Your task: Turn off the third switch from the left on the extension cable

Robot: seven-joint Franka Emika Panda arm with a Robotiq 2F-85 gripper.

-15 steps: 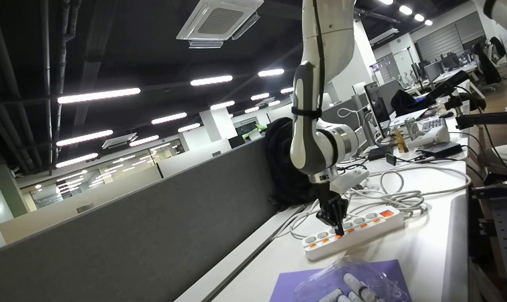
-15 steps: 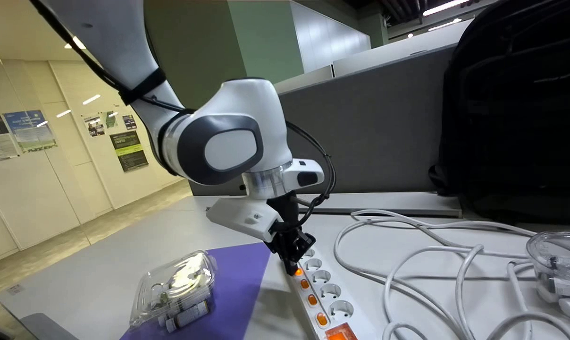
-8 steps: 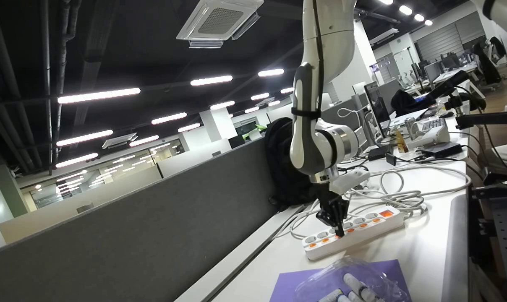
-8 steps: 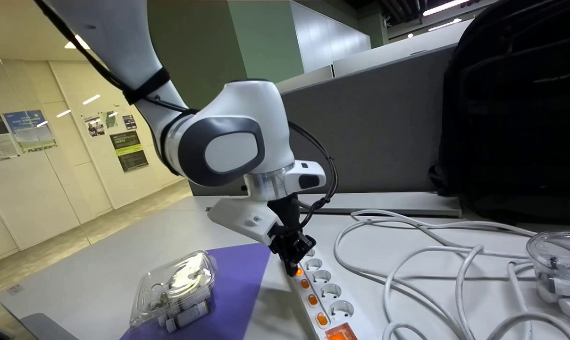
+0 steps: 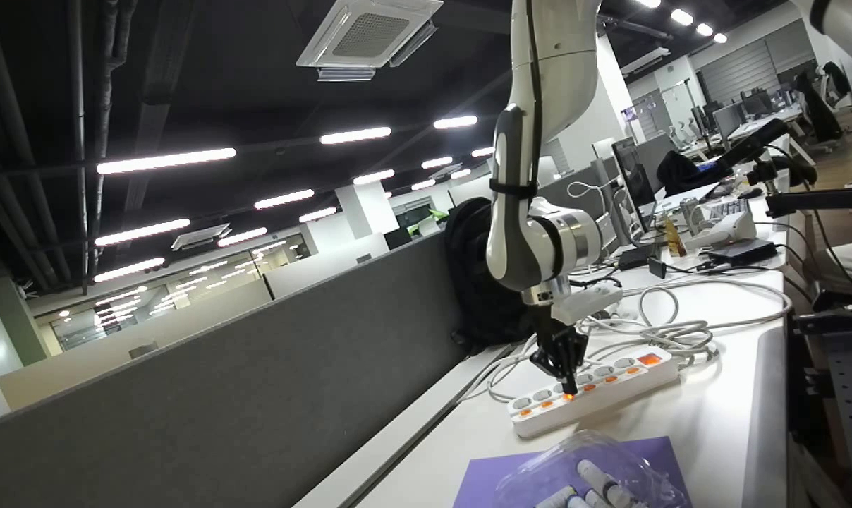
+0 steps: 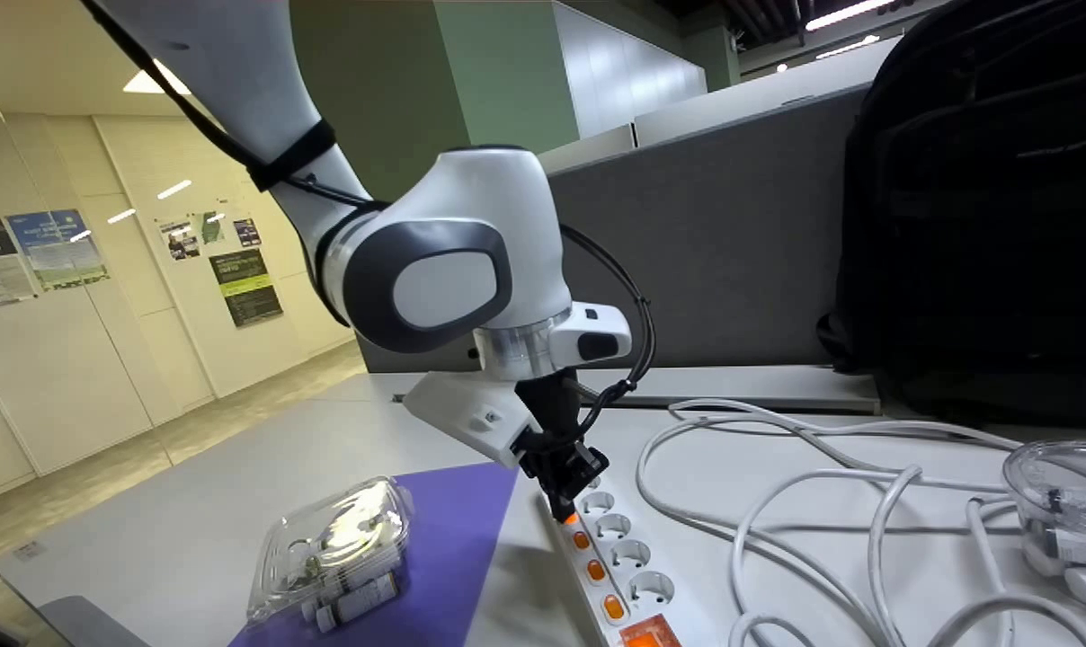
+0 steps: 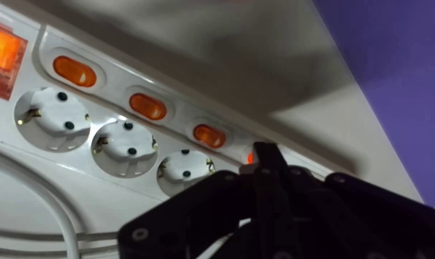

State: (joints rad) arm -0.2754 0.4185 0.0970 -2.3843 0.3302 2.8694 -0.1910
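Observation:
The extension cable (image 5: pixel 599 408) is a long white strip with a row of sockets and small orange switches; it also shows in the wrist view (image 7: pixel 111 88) and an exterior view (image 6: pixel 682 620). My gripper (image 5: pixel 570 390), black and pointing down, is shut and empty. Its fingertips (image 7: pixel 266 153) are together over the third switch (image 7: pixel 250 157) from the strip's end away from the large lit switch (image 7: pixel 1 46). That third switch glows bright orange-red and is partly hidden by the fingers. Whether they touch it I cannot tell. The three switches on the large switch's side look dark orange.
A purple sheet (image 6: pixel 458 530) lies beside the strip, with a clear plastic box (image 6: pixel 327 548) of white tubes on it. White cords (image 6: pixel 876 539) loop behind the strip. A round clear tub (image 6: pixel 1073 517), a black backpack (image 6: pixel 974 225) and a grey partition (image 5: pixel 257 381) stand near.
My gripper dipped slightly half a second ago and is now a little higher. In both exterior views the glowing switch shows just below the fingertips. The strip has not moved.

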